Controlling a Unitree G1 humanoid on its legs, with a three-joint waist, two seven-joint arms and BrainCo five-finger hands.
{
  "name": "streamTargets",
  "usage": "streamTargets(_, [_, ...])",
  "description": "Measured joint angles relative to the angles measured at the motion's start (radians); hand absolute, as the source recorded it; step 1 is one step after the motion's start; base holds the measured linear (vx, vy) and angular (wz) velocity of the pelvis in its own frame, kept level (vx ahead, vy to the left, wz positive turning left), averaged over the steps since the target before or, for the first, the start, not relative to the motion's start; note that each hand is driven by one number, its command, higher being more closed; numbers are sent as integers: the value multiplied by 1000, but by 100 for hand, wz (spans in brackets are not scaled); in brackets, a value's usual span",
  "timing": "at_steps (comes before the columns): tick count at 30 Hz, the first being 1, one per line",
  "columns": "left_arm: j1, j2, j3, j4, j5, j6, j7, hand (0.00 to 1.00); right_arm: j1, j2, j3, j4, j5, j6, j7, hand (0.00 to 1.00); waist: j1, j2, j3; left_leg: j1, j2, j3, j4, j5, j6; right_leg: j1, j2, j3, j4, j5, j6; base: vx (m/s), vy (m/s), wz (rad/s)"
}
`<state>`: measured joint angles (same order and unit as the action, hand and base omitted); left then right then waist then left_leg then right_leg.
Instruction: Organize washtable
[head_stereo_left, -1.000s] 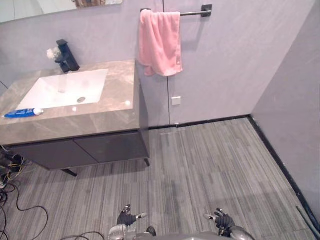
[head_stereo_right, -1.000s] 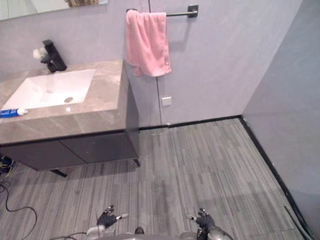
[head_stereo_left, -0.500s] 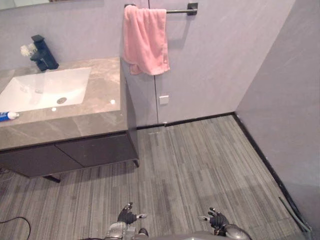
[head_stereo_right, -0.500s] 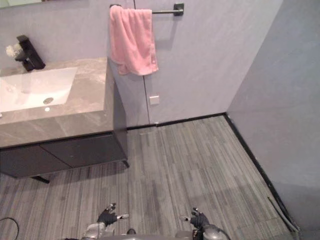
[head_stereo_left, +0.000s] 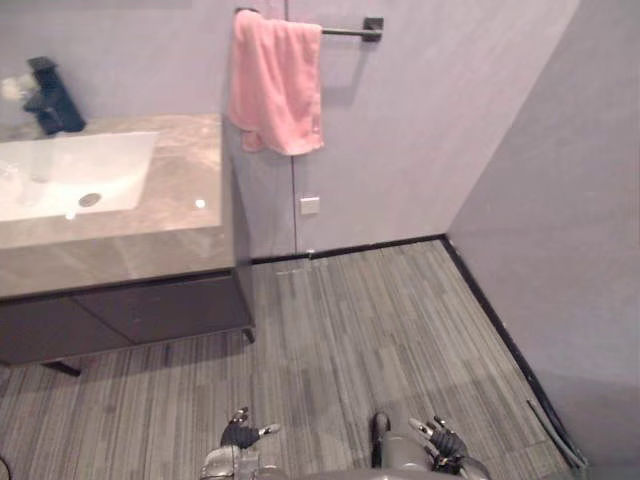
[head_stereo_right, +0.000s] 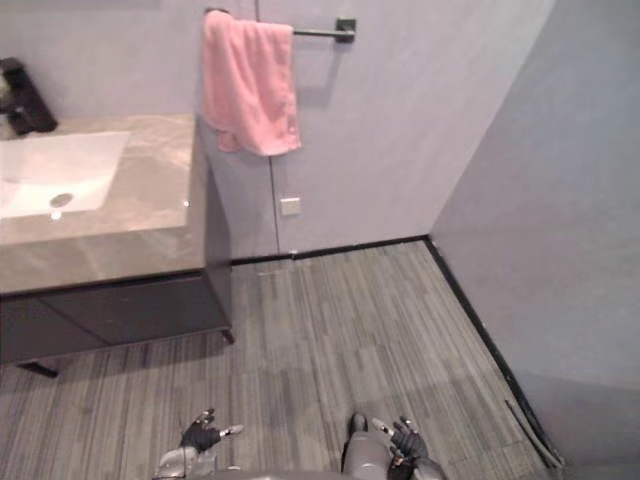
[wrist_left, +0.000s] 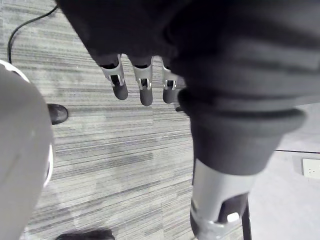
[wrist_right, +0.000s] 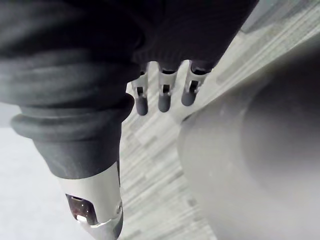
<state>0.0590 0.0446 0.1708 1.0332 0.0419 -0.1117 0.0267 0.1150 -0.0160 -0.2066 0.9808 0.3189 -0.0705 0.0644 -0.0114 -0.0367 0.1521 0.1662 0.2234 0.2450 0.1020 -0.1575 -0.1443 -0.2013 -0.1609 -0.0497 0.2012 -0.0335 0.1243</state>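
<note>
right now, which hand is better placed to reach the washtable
Left, likely: the washtable stands to the robot's left, and the left hand is open and empty on that side. The right hand, also open, is farther away.

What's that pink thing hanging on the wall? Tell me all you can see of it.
A pink towel, soft cloth by its look, draped over the left end of a dark bar fixed to the grey wall. It hangs in loose folds, its lower edge bunched and uneven, right beside the far right corner of the stone-look countertop.
</note>
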Motion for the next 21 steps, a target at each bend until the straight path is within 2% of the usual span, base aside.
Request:
streamTargets(1, [-3, -24, 4, 1, -4, -1, -2, 0, 4, -1, -30, -17, 5, -3, 0, 0, -5, 19, 8, 35, 25, 0, 0, -4, -7, 2, 17, -35, 71, -2, -2, 382, -334, 19])
streamTargets(2, [-9, -33, 19, 0, -4, -2, -3, 0, 7, -2, -41, -25, 7, -6, -1, 0, -4, 27, 13, 46, 34, 0, 10, -5, -7, -13, 18, -41, 129, -15, -16, 376, -303, 26])
streamTargets(3, [-17, -64, 39, 1, -4, -2, -4, 0, 8, -4, -71, -27, 18, -9, 2, 0, -4, 44, 12, 57, 56, -5, 26, -17, -9, -36, 21, -61, 237, -75, -38, 391, -338, 22])
streamTargets(4, [-16, -90, 49, 5, -3, -3, -4, 0, 10, -11, -86, -26, 25, -10, 2, 0, -7, 68, -3, 78, 68, -18, 8, -17, -6, -47, 27, -74, 314, -146, -43, 389, -334, 26])
streamTargets(5, [-17, -106, 57, 14, -3, -3, -7, 0, 11, -15, -97, -24, 25, -9, 3, 0, -10, 77, -12, 89, 71, -26, -5, -10, 3, -48, 28, -83, 336, -172, -45, 402, -307, 36])
streamTargets(7, [-18, -116, 72, 37, -2, -3, -15, 0, 8, -18, -111, -7, 25, -7, 5, 0, -22, 91, -36, 96, 80, -49, -30, 26, 56, -36, 39, -105, 357, -227, -55, 324, -192, 33])
streamTargets(8, [-14, -116, 78, 35, -2, -3, -16, 0, 5, -21, -110, 1, 24, -7, 5, 0, -26, 94, -40, 89, 89, -52, -22, 39, 56, -29, 45, -119, 356, -234, -58, 343, -174, 20])
streamTargets(10, [1, -117, 76, 35, -1, -1, -18, 0, 1, -34, -100, 34, 23, 1, 7, 0, -28, 104, -80, 68, 108, -62, -14, 78, 29, -30, 54, -134, 365, -248, -75, 361, -143, 24])
streamTargets(12, [11, -98, 66, 34, 0, -1, -21, 0, 1, -44, -87, 76, 2, 10, 7, 0, -31, 63, -129, 12, 107, -116, 33, 160, 84, -27, 57, -108, 389, -248, -95, 391, -135, 52])
streamTargets(13, [6, -96, 60, 33, 1, -1, -22, 0, 2, -44, -87, 83, -15, 11, 7, 0, -36, 59, -127, -9, 110, -125, 70, 185, 94, -32, 60, -93, 419, -240, -109, 344, -179, 53])
streamTargets(14, [2, -84, 57, 37, 7, -1, -22, 0, 3, -52, -66, 87, -41, 9, 11, 0, -39, 59, -132, -57, 144, -143, 180, 210, 115, -31, 111, -49, 342, -263, -109, 162, -196, 45])
streamTargets(15, [-2, -67, 56, 35, 11, 6, -20, 0, 1, -57, -39, 89, -69, 9, 16, 0, -40, 55, -137, -128, 185, -160, 320, 233, 109, 36, 147, -38, 222, -226, -127, 120, -192, 30])
streamTargets(16, [1, -63, 54, 29, 12, 8, -22, 0, 2, -65, -28, 91, -84, 8, 22, 0, -37, 58, -135, -150, 202, -160, 375, 272, 118, 65, 161, -37, 201, -222, -135, 149, -164, 6])
streamTargets(17, [1, -56, 54, 18, 11, 13, -23, 0, -1, -68, -17, 96, -101, 9, 22, 0, -29, 44, -134, -178, 207, -148, 441, 358, 125, 94, 158, -28, 186, -223, -143, 356, -170, -15])
streamTargets(18, [0, -50, 32, -1, 11, 15, -20, 0, -7, -69, -21, 99, -130, 10, 20, 0, -25, 11, -112, -230, 198, -87, 637, 281, 85, 170, 127, -8, 137, -223, -150, 383, -154, -16])
streamTargets(19, [2, -50, 24, -14, 13, 13, -18, 0, -13, -69, -21, 99, -138, 10, 18, 0, -26, 6, -107, -249, 187, -63, 706, 217, 72, 201, 113, 1, 119, -223, -150, 298, -105, -15])
streamTargets(20, [2, -54, 0, -26, 19, 13, -14, 0, -13, -70, -20, 99, -151, 10, 16, 0, -27, 3, -101, -276, 150, -5, 790, 121, 90, 255, 87, 24, 90, -223, -150, 300, -3, -17])
streamTargets(21, [3, -63, -35, -33, 26, 11, -7, 0, -12, -72, -17, 103, -170, 10, 14, 0, -25, 10, -97, -305, 104, 38, 806, 52, 109, 294, 68, 49, 80, -223, -150, 300, 37, -17])
